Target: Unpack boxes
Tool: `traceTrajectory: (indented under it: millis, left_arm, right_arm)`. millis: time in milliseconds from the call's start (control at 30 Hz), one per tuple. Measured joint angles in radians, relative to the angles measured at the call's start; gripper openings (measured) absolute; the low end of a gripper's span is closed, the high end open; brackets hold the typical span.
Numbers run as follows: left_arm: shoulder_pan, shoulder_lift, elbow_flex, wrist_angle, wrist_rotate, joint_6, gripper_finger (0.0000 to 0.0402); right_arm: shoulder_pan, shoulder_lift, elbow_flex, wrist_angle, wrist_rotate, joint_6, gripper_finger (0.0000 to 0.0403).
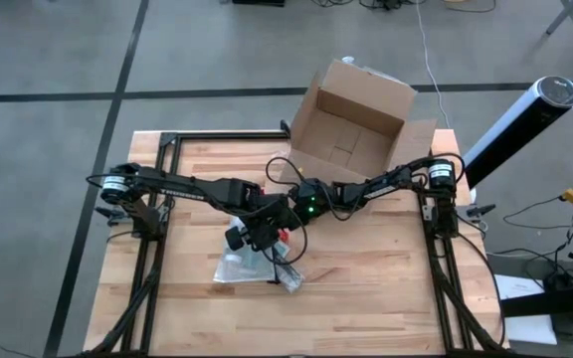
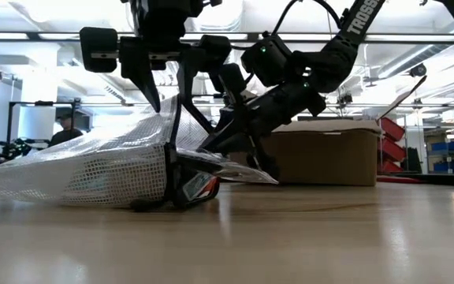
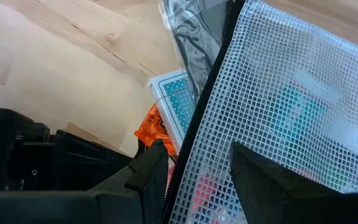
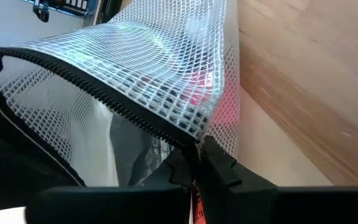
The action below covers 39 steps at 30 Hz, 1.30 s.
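Observation:
The brown cardboard box [image 1: 351, 127] stands open on the table's far side, right of centre, its flaps up; no gripper touches it. Nearer, a translucent mesh zip pouch [image 1: 250, 267] lies left of centre with its mouth end raised [image 2: 93, 162]. My left gripper [image 3: 194, 180] points steeply down over the mouth, part open around the pouch's upper wall. My right gripper [image 4: 194, 168] reaches in low from the right and is shut on the zip's end. Inside the pouch show a blue patterned pack [image 3: 179, 102], an orange item [image 3: 151, 127] and a bagged grey cable [image 3: 194, 50]. My left gripper has the pouch's upper mesh wall beside its black zip edge [image 3: 188, 155] between its two fingers, coming steeply from above. That edge is lifted into a peak [image 2: 170, 102]; the pouch's closed end rests on the table. My right gripper pinches the end of the black zip [image 4: 191, 142], where the two mouth edges meet, between its shut fingers. It comes slanting down from the table's right. The mouth gapes open beyond the fingers [image 4: 55, 68], its lower part near the tabletop.
A small red item [image 1: 285, 236] shows at the pouch's mouth between the two grippers. Bare wood lies along the table's near edge [image 1: 366, 298] and near left. Black arm frames [image 1: 147, 249] run down both table sides. A person [image 2: 63, 126] stands in the room behind.

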Motion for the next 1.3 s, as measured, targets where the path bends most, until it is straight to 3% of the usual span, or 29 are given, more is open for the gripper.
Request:
traceTrajectory:
  millis: [400,733,900,1100,1300]
  left_arm:
    - [-0.002,-0.005,0.011,0.007,0.047,-0.016,0.0148]
    - [-0.002,-0.005,0.011,0.001,0.052,-0.019,0.0052]
    - [-0.002,-0.005,0.011,0.002,0.048,-0.019,0.0034]
    - [-0.002,-0.005,0.011,0.007,0.047,-0.019,0.0044]
    - [-0.002,-0.005,0.011,0.007,0.043,-0.026,0.0109]
  right_arm:
    - [0.0,0.0,0.0,0.034,-0.038,-0.016,0.0]
    - [0.0,0.0,0.0,0.032,-0.039,-0.022,0.0]
    - [0.0,0.0,0.0,0.032,-0.039,-0.023,0.0]
    - [0.0,0.0,0.0,0.032,-0.042,-0.025,0.0]
    - [0.0,0.0,0.0,0.04,-0.063,-0.023,0.0]
